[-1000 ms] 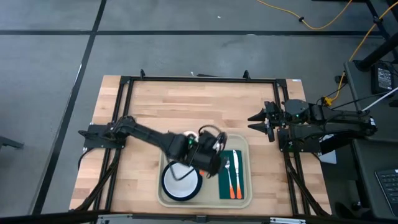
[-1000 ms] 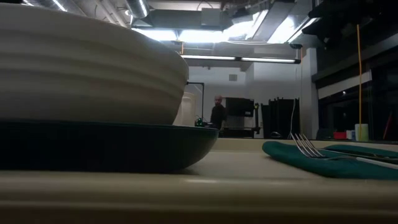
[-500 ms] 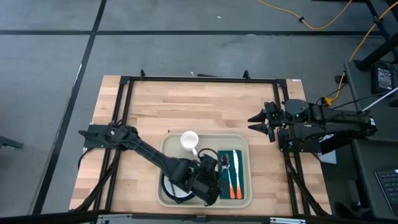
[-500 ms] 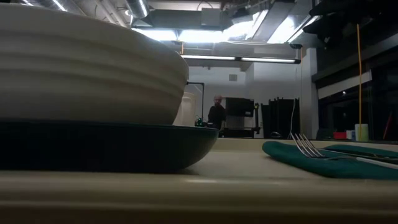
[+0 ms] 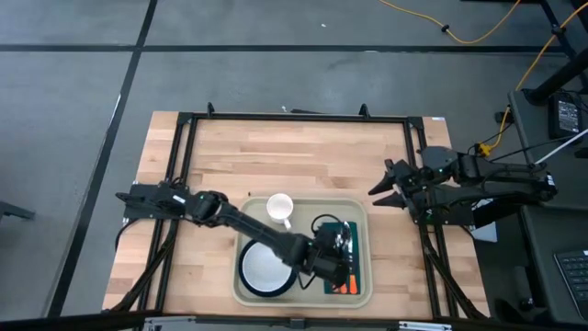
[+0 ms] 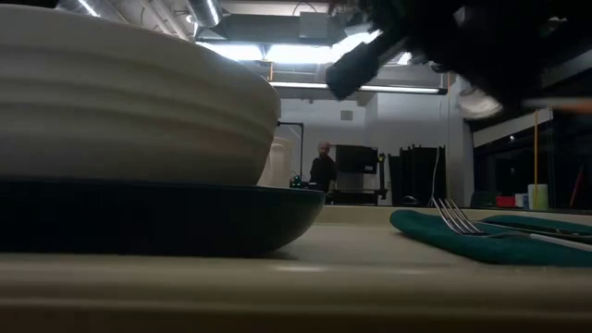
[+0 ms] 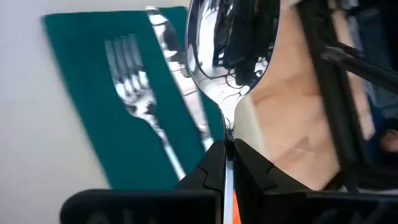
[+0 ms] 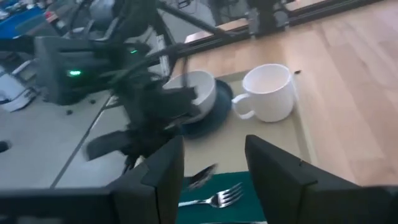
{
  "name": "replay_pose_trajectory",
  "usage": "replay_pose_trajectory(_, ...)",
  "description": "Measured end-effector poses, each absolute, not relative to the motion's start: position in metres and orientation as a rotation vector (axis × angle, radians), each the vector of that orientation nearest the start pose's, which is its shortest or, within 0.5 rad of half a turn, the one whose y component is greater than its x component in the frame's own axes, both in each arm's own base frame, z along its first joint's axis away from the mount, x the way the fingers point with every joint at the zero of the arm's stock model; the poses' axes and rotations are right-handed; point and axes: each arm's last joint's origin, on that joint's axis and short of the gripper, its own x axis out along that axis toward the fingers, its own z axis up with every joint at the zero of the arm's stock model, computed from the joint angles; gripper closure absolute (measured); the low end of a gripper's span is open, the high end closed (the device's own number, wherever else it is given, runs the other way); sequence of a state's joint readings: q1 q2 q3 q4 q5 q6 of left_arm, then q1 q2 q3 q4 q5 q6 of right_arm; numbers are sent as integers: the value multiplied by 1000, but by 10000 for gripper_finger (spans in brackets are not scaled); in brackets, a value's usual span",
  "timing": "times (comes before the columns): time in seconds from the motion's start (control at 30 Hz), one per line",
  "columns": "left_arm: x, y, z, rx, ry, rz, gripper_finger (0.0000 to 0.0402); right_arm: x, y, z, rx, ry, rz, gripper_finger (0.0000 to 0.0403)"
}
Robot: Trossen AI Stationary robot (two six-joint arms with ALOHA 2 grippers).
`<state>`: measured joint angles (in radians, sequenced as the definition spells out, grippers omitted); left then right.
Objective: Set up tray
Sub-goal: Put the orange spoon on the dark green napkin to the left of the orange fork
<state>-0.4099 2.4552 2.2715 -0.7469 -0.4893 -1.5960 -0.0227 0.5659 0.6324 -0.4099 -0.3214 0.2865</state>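
The beige tray (image 5: 250,217) lies near the table's near edge. On it stand a white mug (image 5: 280,209) and a white bowl (image 5: 266,268) on a dark plate. A dark green napkin (image 7: 93,81) carries a fork (image 7: 134,99) and a knife (image 7: 175,68). My left gripper (image 5: 337,260) hovers over the napkin, shut on a spoon (image 7: 230,50). My right gripper (image 5: 382,181) waits open beyond the tray's right side, pointed at the tray. My left gripper pinches the spoon at its neck (image 7: 227,135), just behind the bowl, between the two fingers. The shiny bowl sticks out ahead of the fingertips and an orange handle (image 7: 227,208) runs back between them. The spoon is lifted above the napkin, beside the knife.
The low view shows the bowl on its dark plate (image 6: 166,217) close up at the left and the napkin (image 6: 481,242) with the fork at the right. A black frame (image 5: 294,118) runs round the wooden table. A person (image 6: 324,168) stands far off in the room.
My left gripper has swung from the mug at the tray's far side down toward the near edge, then right to the napkin. The mug stands uncovered where the gripper was. My right gripper has shifted slightly.
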Motion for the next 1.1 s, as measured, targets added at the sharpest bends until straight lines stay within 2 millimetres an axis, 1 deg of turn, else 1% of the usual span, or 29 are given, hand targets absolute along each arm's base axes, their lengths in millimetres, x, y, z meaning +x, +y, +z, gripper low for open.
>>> replay_pose_trajectory(0.1,489,-195,207,-1093,589,748,398,126,7,292,336,376,282,226)
replay_pose_trajectory(0.2,484,-191,203,-1092,629,806,398,125,8,300,302,350,306,226)
replay_pose_trajectory(0.3,482,-191,202,-1134,653,831,398,123,8,308,259,321,314,226)
replay_pose_trajectory(0.43,481,-190,199,-1165,644,862,398,121,8,318,221,285,322,226)
replay_pose_trajectory(0.6,482,-183,197,-1172,656,897,398,119,8,327,195,256,327,226)
replay_pose_trajectory(0.67,485,-181,191,-1180,666,898,398,118,8,329,195,251,327,226)
replay_pose_trajectory(0.73,489,-180,181,-1189,693,897,398,118,8,330,194,248,328,226)
replay_pose_trajectory(0.87,501,-183,165,-1248,677,830,398,118,8,329,196,255,327,226)
replay_pose_trajectory(0.93,504,-184,163,-1261,664,815,398,117,8,329,197,259,326,226)
replay_pose_trajectory(1.1,501,-182,164,-1234,677,852,398,117,8,329,197,260,326,226)
